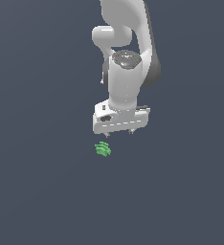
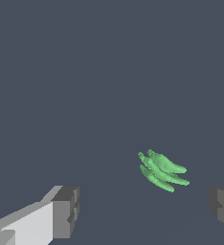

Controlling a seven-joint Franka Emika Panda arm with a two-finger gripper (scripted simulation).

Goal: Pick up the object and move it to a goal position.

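Observation:
The object (image 1: 103,149) is a tiny bright green lump with ridged, layered edges, lying on the dark grey floor. My white gripper (image 1: 119,132) hangs above it, a little toward the exterior view's right, and does not touch it. In the wrist view the object (image 2: 162,171) lies ahead of the gap between my two grey fingertips, closer to one of them. The gripper (image 2: 145,210) is open, with nothing between its fingers (image 2: 66,211).
The white arm (image 1: 128,52) rises behind the gripper toward the top of the exterior view. A plain dark grey surface (image 1: 47,191) spreads all around, with no other object in sight.

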